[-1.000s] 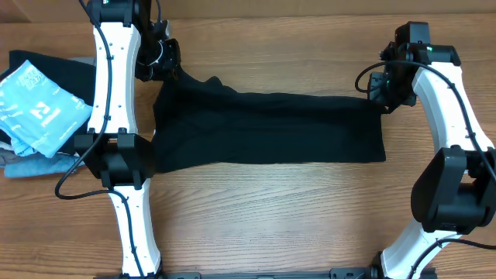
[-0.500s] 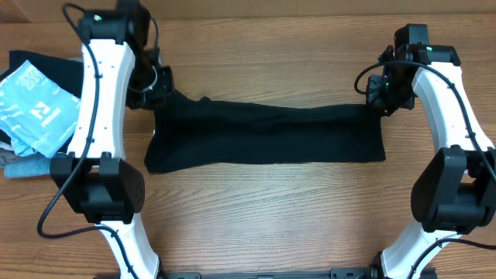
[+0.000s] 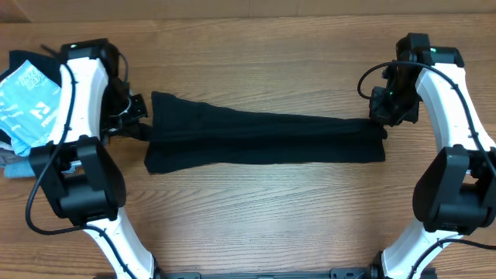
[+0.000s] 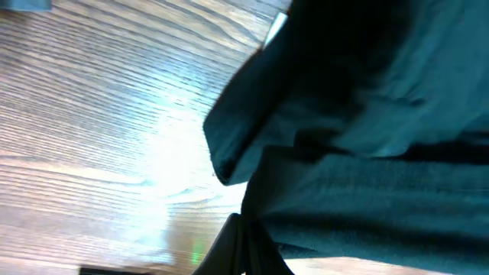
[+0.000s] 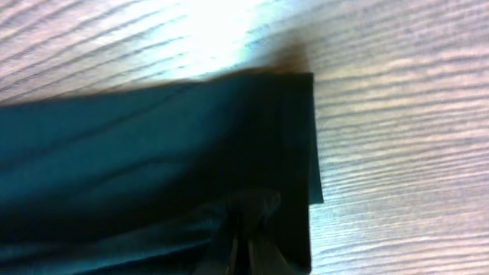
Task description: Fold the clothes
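A black garment [image 3: 263, 139] lies stretched in a long folded band across the middle of the wooden table. My left gripper [image 3: 142, 128] is shut on its left end; in the left wrist view the dark cloth [image 4: 367, 137] fills the right side above the closed fingers [image 4: 248, 248]. My right gripper [image 3: 381, 122] is shut on its right end; the right wrist view shows the folded corner [image 5: 252, 130] lying on the wood just beyond the closed fingers [image 5: 243, 241].
A pile of other clothes lies at the far left edge, with a light blue printed shirt [image 3: 31, 105] on top of dark and grey pieces. Bare wooden table [image 3: 263, 217] extends in front of the garment.
Both grippers have carried the garment's far edge toward me, and the left arm has swung left. The cloth has narrowed from a wider band into a narrower one.
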`<state>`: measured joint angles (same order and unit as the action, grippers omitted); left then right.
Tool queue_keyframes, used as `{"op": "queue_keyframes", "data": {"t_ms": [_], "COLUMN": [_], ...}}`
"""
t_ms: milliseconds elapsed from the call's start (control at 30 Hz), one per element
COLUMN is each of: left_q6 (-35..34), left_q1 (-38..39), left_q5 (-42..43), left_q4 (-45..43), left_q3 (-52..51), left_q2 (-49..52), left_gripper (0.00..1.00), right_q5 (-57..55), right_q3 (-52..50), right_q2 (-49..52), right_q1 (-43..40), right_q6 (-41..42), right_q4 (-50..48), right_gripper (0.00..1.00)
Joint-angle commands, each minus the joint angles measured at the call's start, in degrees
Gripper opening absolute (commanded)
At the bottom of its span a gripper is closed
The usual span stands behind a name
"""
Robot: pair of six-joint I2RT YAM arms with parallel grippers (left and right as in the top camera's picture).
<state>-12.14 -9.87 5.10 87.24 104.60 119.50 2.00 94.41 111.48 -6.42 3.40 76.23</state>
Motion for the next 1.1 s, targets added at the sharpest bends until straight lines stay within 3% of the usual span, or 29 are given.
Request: {"op": "queue_keyframes", "data": {"t_ms": [0,467,933,1067], "left_q6": [-0.98,-1.2,-1.2,-1.18], "left_q1": [-0.87,2.19,2.19,2.47], "left_q5": [-0.59,-0.61,-0.61,-0.59], "left_q4": [-0.57,-7.5,-8.22,-8.02], "left_q3": [-0.37,-9.94,-10.34,-10.32], "left_q2": [0.2,0.2,0.2,0.2], "left_gripper": [0.04,0.04,0.04,0.09], "right_q5": [-1.88,-1.86,-1.86,-1.84], "right_q3": [-3.06,-8.26,-9.9,-11.47], "right_q2": [-1.31,-1.2,-1.2,-1.2], "right_q1": [-1.7,-1.7,-1.68,-1.7], "right_q6": [1.31,1.33,1.31,1.31], "right_q4": [-0.98,-4.52,-7.65,-8.52], "right_gripper": [0.04,0.04,0.04,0.04]}}
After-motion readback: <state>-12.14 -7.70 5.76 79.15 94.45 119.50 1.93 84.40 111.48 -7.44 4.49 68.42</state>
